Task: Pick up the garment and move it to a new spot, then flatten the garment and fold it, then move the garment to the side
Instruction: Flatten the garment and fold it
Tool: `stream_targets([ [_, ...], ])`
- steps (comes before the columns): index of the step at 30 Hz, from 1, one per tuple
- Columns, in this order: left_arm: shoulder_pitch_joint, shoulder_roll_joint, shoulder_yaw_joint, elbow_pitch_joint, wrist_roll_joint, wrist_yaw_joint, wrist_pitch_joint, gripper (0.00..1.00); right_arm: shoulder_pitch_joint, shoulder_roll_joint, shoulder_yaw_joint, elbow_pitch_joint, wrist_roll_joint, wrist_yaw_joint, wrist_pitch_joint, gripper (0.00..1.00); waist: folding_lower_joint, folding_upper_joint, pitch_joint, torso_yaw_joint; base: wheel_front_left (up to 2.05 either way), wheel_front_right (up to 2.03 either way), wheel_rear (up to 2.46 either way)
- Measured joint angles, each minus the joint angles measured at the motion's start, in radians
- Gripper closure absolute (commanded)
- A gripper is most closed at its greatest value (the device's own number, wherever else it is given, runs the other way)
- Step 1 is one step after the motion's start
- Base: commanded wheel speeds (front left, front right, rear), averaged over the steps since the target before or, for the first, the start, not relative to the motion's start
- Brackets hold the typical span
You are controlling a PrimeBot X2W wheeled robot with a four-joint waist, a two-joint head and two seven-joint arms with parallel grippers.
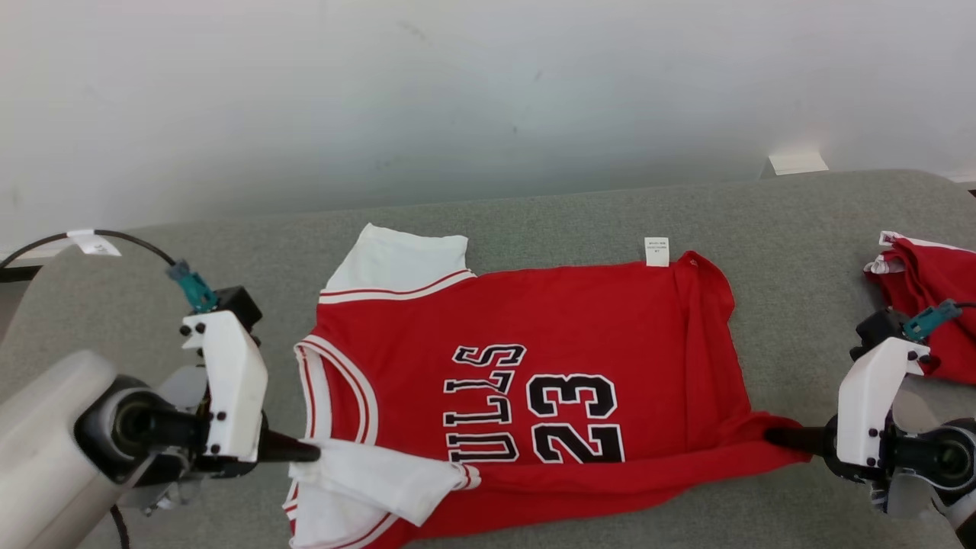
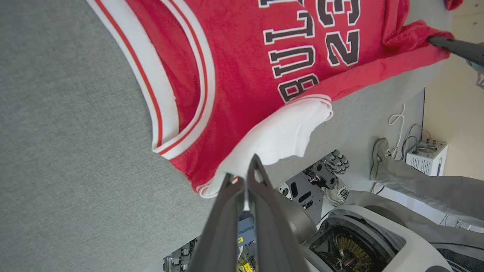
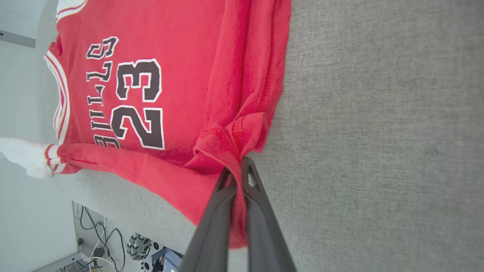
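The red jersey [image 1: 564, 335] lies spread on the grey worktop [image 1: 534, 221], number and lettering up, collar toward the robot's left. The left fingers [image 1: 293, 450] are clamped shut on the white sleeve [image 1: 366, 480] at the near left corner (the wrist view shows the cloth pinched right at the tips); the right fingers [image 1: 797, 439] are closed on the bunched red hem corner at the near right; the near edge runs between the two grips as a rolled band; a small white label [image 1: 656, 252] pokes out at the far edge; a second red garment [image 1: 930, 282] lies at the worktop's right end, apart from the jersey; a person's leg [image 2: 427, 187] shows past the worktop's edge.
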Motion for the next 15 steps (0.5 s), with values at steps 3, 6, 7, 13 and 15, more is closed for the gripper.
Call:
stream_targets([
  [3, -0.022, -0.037, 0.001, 0.084, 0.005, -0.012, -0.008, 1.0, -0.045, 0.046, -0.016, 0.077, -0.023, 0.0, 0.001, 0.82, 0.0, 0.0, 0.008, -0.006, 0.0, 0.0, 0.0],
  [6, -0.034, -0.077, 0.001, 0.165, 0.013, -0.033, -0.021, 1.0, -0.08, 0.085, -0.03, 0.147, -0.043, 0.0, 0.001, 0.6, 0.0, 0.0, 0.013, -0.007, 0.0, 0.0, 0.0],
  [7, -0.037, -0.088, 0.0, 0.192, 0.016, -0.038, -0.029, 0.98, -0.091, 0.095, -0.038, 0.172, -0.05, 0.0, 0.0, 0.34, 0.0, 0.0, 0.014, -0.007, 0.0, 0.0, 0.0],
  [13, -0.06, -0.146, 0.015, 0.323, 0.047, -0.089, -0.123, 0.0, -0.147, 0.133, -0.08, 0.277, -0.085, 0.0, -0.054, 0.0, 0.0, -0.0001, 0.012, -0.004, 0.0, 0.0, 0.0],
  [15, -0.08, -0.161, 0.022, 0.363, 0.077, -0.116, -0.187, 0.0, -0.168, 0.14, -0.103, 0.303, -0.093, 0.0, -0.093, 0.0, 0.0, 0.0, 0.01, -0.001, 0.0, 0.0, 0.0],
])
